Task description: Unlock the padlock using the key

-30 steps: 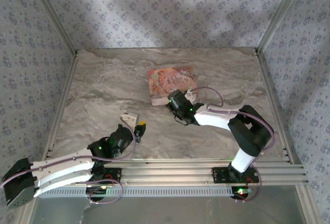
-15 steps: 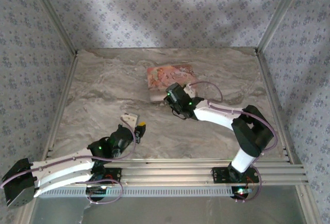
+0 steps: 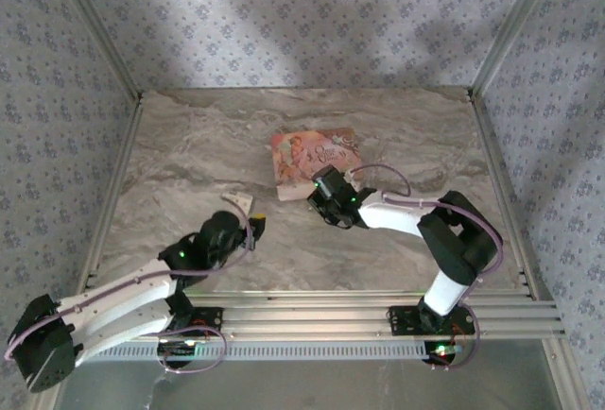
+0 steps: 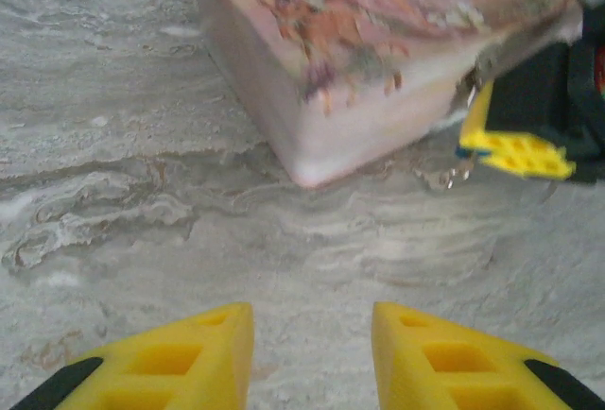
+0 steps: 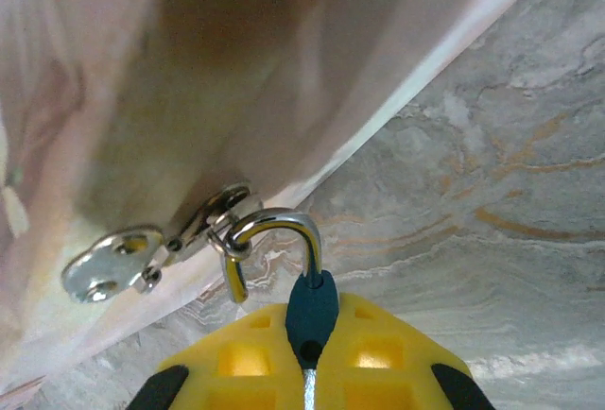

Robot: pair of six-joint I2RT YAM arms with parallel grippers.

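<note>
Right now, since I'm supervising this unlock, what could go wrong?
The right gripper is shut on the small dark teal padlock, whose silver shackle is hooked through the metal hasp of the pink illustrated box; pulling may drag the box. The open, empty left gripper, pointing at that box, could bump it while closing in.
</note>
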